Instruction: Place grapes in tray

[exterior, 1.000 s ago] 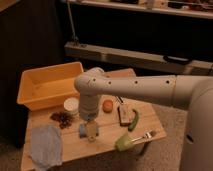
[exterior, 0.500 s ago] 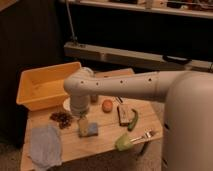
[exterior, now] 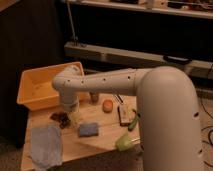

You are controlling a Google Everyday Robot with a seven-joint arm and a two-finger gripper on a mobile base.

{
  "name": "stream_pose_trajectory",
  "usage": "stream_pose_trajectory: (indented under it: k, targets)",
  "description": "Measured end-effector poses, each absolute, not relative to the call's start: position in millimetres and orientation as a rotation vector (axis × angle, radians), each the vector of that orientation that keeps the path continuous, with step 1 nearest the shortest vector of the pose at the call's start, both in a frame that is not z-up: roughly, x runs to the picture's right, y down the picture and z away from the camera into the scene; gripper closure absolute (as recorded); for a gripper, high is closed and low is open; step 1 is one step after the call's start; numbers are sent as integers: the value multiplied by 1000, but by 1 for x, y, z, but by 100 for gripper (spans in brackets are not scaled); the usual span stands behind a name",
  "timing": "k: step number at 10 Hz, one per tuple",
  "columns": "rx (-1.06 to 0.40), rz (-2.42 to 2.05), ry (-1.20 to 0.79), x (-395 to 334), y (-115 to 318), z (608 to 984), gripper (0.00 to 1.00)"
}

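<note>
The grapes (exterior: 61,119) are a small dark lumpy bunch lying on the wooden table (exterior: 102,145), just in front of the yellow-orange tray (exterior: 35,92). The tray stands at the table's back left and looks empty. My white arm reaches in from the right and bends down at the tray's front right corner. The gripper (exterior: 71,108) hangs there, just right of and slightly above the grapes. The grapes lie on the table, not lifted.
A blue-grey cloth (exterior: 46,145) lies at the front left. A blue sponge (exterior: 88,130) sits right of the grapes. An orange round fruit (exterior: 107,105), a dark bar (exterior: 123,116) and a green item (exterior: 127,141) lie to the right.
My arm has swung left across the table, from over the sponge to the tray's front corner next to the grapes. The objects have not moved.
</note>
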State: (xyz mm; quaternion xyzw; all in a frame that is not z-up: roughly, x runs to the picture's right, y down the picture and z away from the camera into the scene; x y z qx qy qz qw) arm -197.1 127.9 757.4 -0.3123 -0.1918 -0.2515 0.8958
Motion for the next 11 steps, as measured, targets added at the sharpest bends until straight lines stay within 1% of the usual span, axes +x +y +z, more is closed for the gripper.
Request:
stream_pose_trajectory:
  k: [9, 11]
  targets:
    - [-643, -526, -395, -197, 127, 757, 20]
    - [-591, -591, -395, -205, 119, 753, 20]
